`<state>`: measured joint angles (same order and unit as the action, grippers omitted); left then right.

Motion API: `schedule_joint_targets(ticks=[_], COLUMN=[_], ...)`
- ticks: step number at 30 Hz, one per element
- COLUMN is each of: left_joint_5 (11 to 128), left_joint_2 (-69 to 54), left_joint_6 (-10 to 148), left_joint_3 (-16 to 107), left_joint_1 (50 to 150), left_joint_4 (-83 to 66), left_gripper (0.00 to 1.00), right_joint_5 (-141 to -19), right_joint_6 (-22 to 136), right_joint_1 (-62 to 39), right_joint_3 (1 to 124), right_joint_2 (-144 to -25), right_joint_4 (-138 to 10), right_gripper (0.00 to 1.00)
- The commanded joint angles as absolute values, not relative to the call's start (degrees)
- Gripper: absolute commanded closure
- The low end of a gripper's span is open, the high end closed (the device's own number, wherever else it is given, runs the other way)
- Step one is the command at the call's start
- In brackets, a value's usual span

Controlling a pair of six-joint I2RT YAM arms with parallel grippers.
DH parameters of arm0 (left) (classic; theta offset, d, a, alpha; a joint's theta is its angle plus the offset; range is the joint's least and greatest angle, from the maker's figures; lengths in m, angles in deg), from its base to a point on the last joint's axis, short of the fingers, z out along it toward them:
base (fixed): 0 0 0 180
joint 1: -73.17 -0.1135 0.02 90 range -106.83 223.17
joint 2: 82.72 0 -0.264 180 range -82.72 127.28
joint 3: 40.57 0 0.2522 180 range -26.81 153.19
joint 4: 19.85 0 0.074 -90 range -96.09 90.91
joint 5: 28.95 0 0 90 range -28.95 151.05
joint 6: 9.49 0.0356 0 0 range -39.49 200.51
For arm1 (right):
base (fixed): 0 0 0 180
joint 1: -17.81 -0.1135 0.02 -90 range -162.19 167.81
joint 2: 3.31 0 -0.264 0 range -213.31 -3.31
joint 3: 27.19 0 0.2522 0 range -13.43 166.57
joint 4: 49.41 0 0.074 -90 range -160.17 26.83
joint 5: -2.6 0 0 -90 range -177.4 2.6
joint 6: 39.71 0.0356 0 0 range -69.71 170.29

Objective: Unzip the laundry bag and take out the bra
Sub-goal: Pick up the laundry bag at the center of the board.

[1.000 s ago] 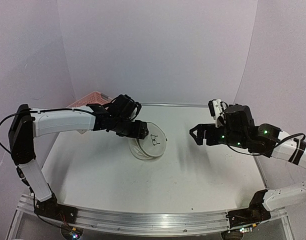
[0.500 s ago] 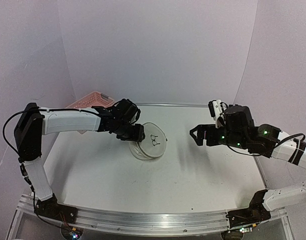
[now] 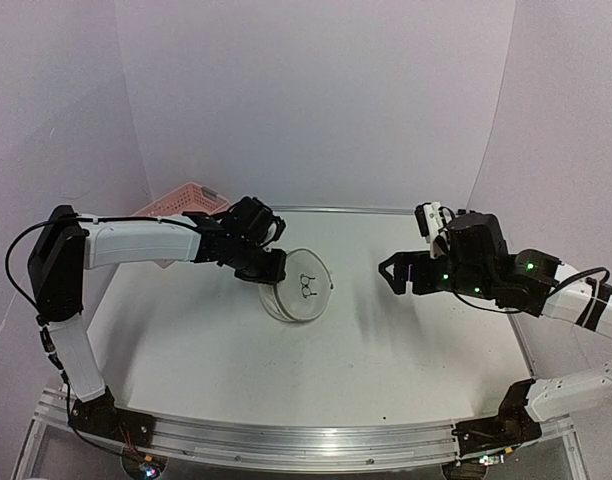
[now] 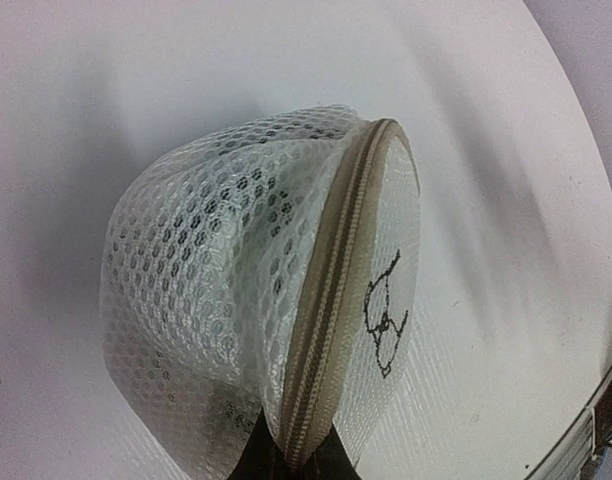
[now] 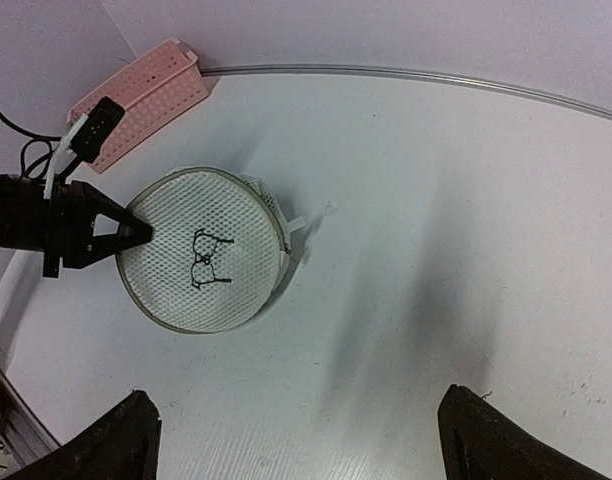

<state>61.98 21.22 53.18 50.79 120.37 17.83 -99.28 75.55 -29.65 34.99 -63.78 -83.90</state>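
Observation:
The laundry bag [image 3: 303, 291] is a round white mesh case with a black glasses logo, left of the table's middle. It stands tipped up on its edge, its flat logo face [image 5: 203, 252] turned toward the right arm. My left gripper [image 3: 272, 268] is shut on the bag's beige zip rim [image 4: 338, 270], which runs pinched between the two dark fingers at the bottom of the left wrist view. A white tab [image 5: 293, 224] sticks out on the bag's right side. The bra is hidden; only mesh shows. My right gripper [image 5: 301, 440] hangs wide open and holds nothing, well to the right of the bag.
A pink slotted basket [image 3: 181, 201] stands at the back left, just behind the left arm [image 3: 136, 240]. A straight metal rail runs along the table's back. White bare table [image 3: 386, 340] lies between the bag and the right arm.
My left gripper's jaws have closed onto the bag's zip rim, and the bag has shifted slightly with them. The right gripper has stayed open and almost still.

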Motion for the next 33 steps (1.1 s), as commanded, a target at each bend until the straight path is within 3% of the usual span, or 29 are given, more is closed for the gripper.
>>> schedule_joint_targets(ticks=[1, 9, 19, 33], left_joint_5=[68.2, 77.6, 87.7, 92.3], left_joint_2=[15.6, 8.3, 1.6, -1.5], left_joint_6=[57.7, 62.7, 69.1, 73.8], left_joint_3=[51.3, 47.5, 45.5, 43.6], left_joint_1=[120.2, 120.4, 122.7, 130.1], left_joint_4=[16.5, 16.7, 21.5, 21.8], left_gripper=[1.00, 1.00, 1.00, 1.00], right_joint_5=[-96.6, -84.3, -72.9, -68.6], right_joint_6=[73.2, 67.0, 62.5, 61.0], right_joint_1=[-30.0, -29.9, -30.3, -35.1], right_joint_3=[36.0, 38.2, 43.6, 45.5], right_joint_2=[-63.2, -64.1, -67.2, -75.2], right_joint_4=[-81.4, -81.3, -81.4, -77.2], right_gripper=[0.02, 0.02, 0.10, 0.11])
